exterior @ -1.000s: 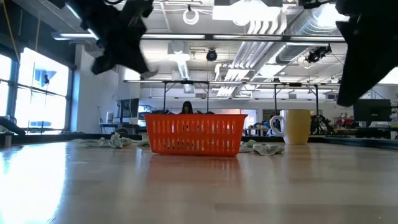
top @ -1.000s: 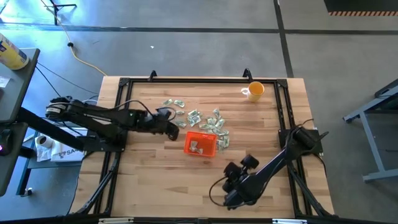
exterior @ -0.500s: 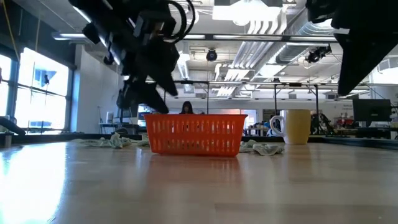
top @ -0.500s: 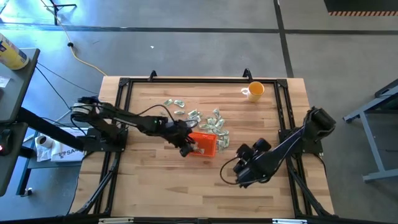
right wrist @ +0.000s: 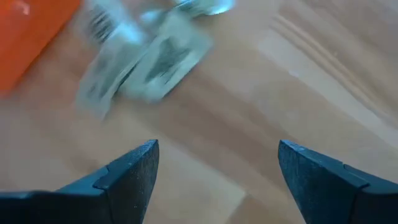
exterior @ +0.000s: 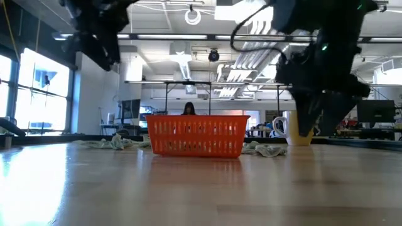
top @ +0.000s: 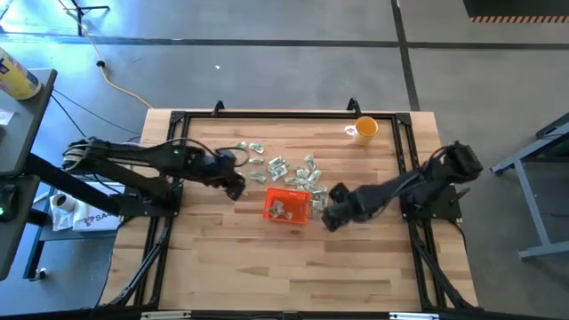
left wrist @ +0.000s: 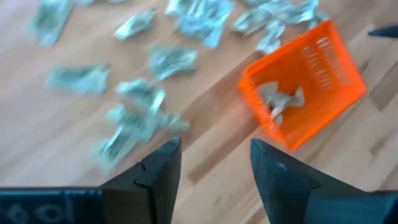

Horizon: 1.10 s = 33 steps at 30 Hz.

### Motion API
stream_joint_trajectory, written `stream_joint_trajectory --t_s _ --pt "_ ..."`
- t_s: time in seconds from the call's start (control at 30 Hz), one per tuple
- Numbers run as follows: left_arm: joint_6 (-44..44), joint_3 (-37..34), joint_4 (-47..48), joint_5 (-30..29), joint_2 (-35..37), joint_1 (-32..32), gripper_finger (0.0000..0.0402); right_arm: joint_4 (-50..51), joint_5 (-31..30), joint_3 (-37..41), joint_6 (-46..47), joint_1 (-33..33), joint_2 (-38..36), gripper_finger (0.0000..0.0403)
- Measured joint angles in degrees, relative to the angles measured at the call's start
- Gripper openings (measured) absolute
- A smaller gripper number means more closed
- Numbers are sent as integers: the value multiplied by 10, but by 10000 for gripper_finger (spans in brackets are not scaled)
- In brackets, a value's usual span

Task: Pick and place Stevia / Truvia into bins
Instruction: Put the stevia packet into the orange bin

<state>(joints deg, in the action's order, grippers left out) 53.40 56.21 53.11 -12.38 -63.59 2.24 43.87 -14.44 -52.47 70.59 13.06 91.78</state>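
Orange bin (top: 288, 206) btwn both tools, fingers spread, nothing held.

Your left gripper (left wrist: 214, 171) sits with its two dark fingers (left wrist: 160, 174) apart, nothing between them. Past them there's the orange bin (left wrist: 323, 87) with a couple of sachets (left wrist: 280, 102) inside — more loose sachets (left wrist: 140, 118) are scattered over the wooden table (left wrist: 205, 149) beside it.

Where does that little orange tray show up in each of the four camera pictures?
High view: the orange tray sits mid-table, just below the scattered packets.
Low view: centre, standing on the tabletop.
Left wrist view: right of centre, a few packets inside.
Right wrist view: only an orange corner at the edge.
Shared landmark: the packets beside it.
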Motion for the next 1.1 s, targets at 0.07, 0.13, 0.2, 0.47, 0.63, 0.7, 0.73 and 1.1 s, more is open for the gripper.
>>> stream_joint_trajectory --t_s 0.07,0.13,0.2,0.47,0.63,0.7,0.73,1.1 --pt "30 0 28 -4 29 0 212 -65 48 29 9 -48 -7 319" --pt "52 0 56 -16 50 0 205 -138 92 50 8 -82 -7 319" --pt "64 0 67 -29 67 0 200 -187 118 57 11 -97 2 319" --pt "84 0 107 -43 96 0 193 -179 59 40 26 -107 31 316" --pt "84 0 115 -51 97 0 191 -169 45 38 29 -109 55 278" --pt "84 0 115 -52 97 0 189 -163 46 38 29 -109 64 254" --pt "83 0 115 -52 97 0 188 -158 47 37 29 -109 67 242" --pt "79 0 118 -53 97 0 185 -106 44 41 -27 -106 -15 138"
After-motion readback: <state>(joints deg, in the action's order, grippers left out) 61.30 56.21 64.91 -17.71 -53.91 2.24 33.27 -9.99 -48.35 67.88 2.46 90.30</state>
